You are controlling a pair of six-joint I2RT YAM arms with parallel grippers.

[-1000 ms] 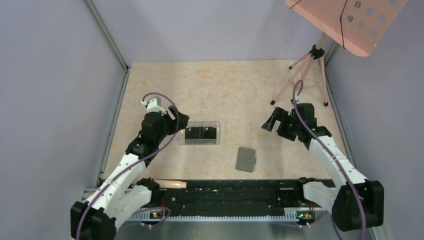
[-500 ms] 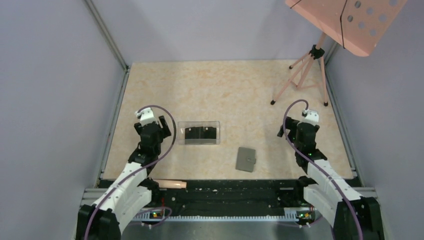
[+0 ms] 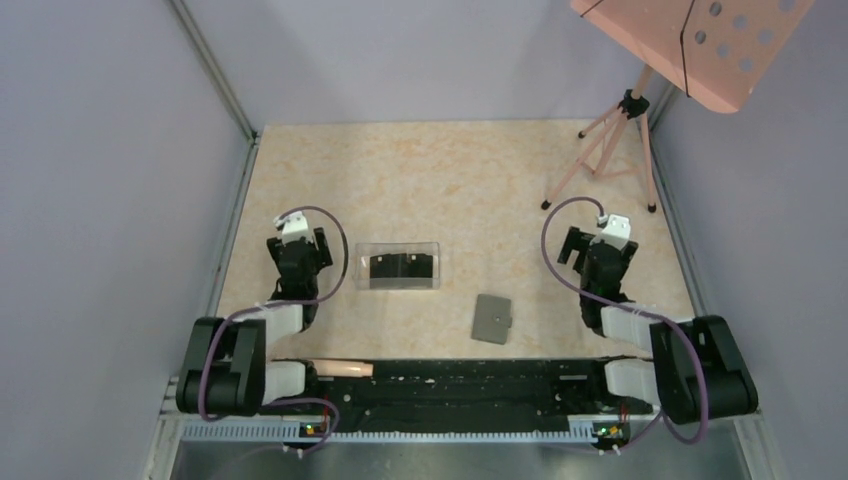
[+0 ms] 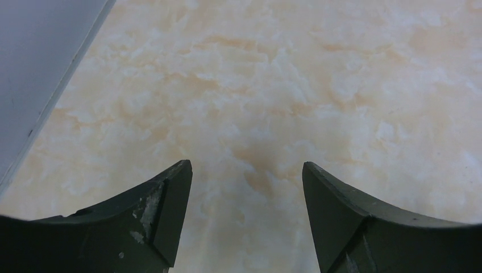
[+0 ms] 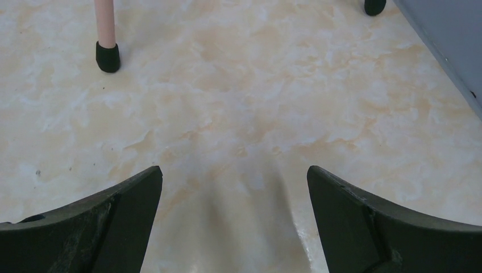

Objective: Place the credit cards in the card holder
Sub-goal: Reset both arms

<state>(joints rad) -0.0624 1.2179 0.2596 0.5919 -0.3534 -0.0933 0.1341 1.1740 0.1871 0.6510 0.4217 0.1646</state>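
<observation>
Currently on marbled beige tabletop:

1. Cards: black, thin, lying flat side by side inside clear box. Seemingly two; exact count hard to tell. Box left of centre, long side across the top view.

2. Holder: gray, flat, folded shut, small tab on its right edge. Lies nearer the arm bases than the box and to its right, apart from it. Touched by nothing.

3. Left claw: spread wide, gripping nothing, with only bare tabletop showing in the gap. Gray wall along left side of wrist view. Left arm folded at left, its wrist just left of box and not touching it.

4. Right claw: spread wide likewise, empty, over bare tabletop. Black tripod foot ahead and to the left in wrist view. Right arm folded at right, well apart from holder.

5. Tripod: pink legs, black feet, standing at far right of tabletop, below pink perforated board at top right of the top view.
</observation>
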